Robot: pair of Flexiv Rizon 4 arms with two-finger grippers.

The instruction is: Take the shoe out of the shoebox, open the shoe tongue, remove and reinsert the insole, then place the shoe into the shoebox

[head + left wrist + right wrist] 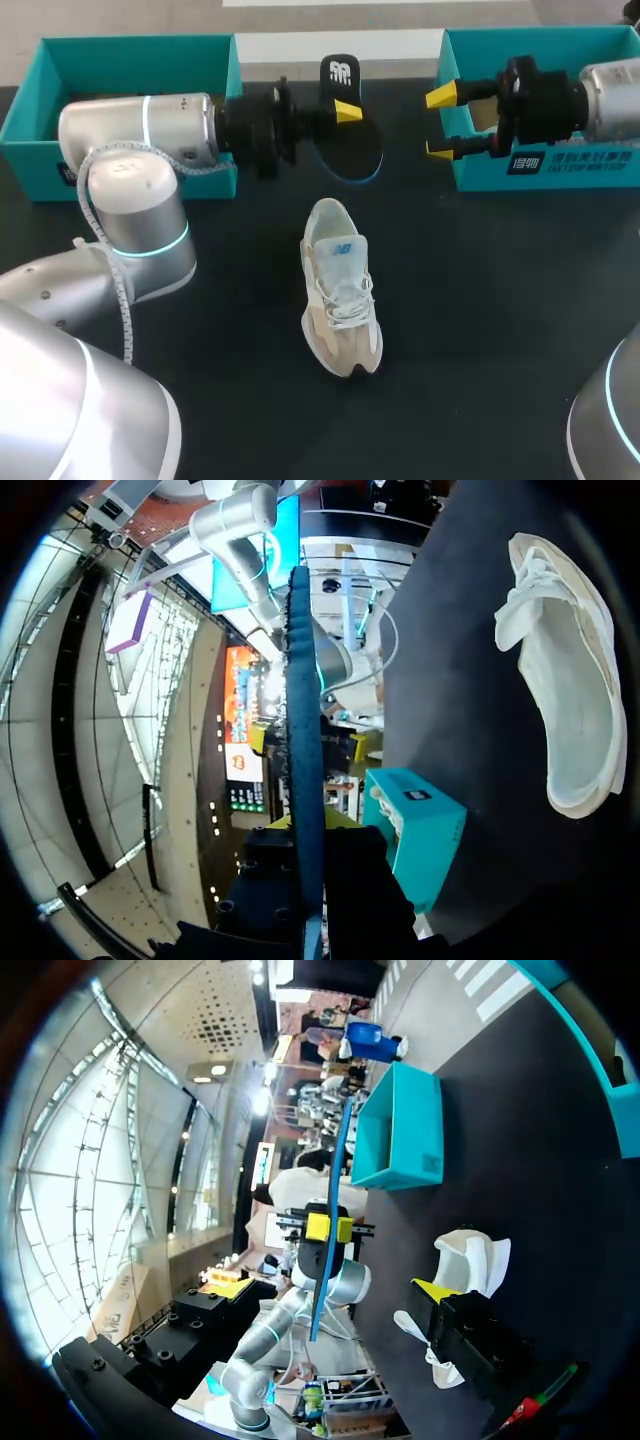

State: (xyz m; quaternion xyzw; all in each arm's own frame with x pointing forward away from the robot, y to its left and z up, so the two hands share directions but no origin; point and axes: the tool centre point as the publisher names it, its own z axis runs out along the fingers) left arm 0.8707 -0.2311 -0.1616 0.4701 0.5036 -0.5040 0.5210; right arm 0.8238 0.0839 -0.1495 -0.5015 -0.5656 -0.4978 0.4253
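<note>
A beige and white shoe (340,300) (560,670) lies on its sole in the middle of the black table, toe toward the near edge; it also shows beside my left gripper and beside my right gripper (470,1260). Its black insole (357,145) with a blue edge hangs above the table's far middle, held flat. My left gripper (345,112) is shut on it. The left wrist view shows the insole (305,710) edge-on between the fingers. My right gripper (440,122) stands open just right of the insole, facing it and holding nothing; the insole (330,1200) is ahead of it.
One teal shoebox (120,60) stands at the far left, partly behind my left arm. A second teal box (545,170) stands at the far right under my right gripper. Bare black table (480,320) surrounds the shoe.
</note>
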